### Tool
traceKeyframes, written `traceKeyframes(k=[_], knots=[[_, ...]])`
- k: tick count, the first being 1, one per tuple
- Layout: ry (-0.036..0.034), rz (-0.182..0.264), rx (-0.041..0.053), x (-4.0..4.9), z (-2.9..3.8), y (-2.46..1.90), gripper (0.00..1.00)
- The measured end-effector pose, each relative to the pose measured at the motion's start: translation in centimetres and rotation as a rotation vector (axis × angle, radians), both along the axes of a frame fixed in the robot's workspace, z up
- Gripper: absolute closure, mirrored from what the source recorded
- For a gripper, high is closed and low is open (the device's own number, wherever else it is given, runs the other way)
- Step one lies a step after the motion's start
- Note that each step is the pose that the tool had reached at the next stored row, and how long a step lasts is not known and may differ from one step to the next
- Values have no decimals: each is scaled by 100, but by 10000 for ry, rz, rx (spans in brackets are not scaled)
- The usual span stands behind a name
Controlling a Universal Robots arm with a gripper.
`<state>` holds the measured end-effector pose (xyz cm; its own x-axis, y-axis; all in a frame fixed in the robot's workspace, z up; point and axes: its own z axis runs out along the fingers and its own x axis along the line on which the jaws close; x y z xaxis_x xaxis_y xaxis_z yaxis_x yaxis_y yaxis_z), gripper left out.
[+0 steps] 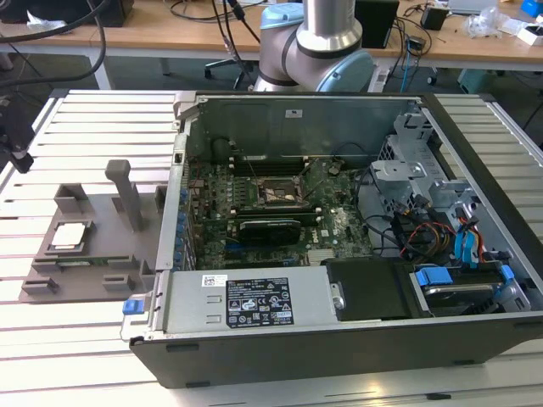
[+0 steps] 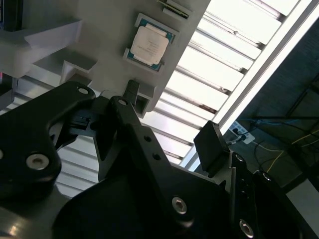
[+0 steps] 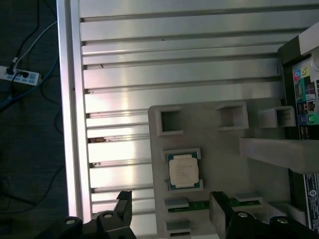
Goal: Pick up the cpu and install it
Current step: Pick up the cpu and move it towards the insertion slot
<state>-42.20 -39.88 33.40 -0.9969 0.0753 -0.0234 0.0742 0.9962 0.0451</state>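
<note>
First wrist view: the cpu (image 3: 183, 171) sits pocketed in the grey fixture plate (image 3: 224, 154), with the tool (image 3: 170, 199) spread apart nearby.

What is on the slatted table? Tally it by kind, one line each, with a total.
cpu: 1
grey fixture plate: 1
green circuit strip in the plate: 1
open computer case: 1
Total: 4
</note>
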Motion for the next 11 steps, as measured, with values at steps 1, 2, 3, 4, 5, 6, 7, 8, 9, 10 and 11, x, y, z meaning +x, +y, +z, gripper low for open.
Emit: traceKeyframes(k=[1, 2, 3, 4, 5, 6, 7, 8, 9, 10, 11], knots=[[0, 0, 0, 0, -8, 0, 28], [0, 0, 0, 0, -16, 0, 28], [0, 0, 0, 0, -21, 0, 28], [0, 0, 0, 0, -30, 0, 28], [0, 0, 0, 0, -36, 0, 28], [0, 0, 0, 0, -41, 0, 28], [1, 0, 0, 0, -47, 0, 28], [1, 0, 0, 0, -52, 0, 28], [0, 0, -1, 0, -60, 0, 28], [0, 0, 0, 0, -66, 0, 28], [0, 0, 0, 0, -70, 0, 28]])
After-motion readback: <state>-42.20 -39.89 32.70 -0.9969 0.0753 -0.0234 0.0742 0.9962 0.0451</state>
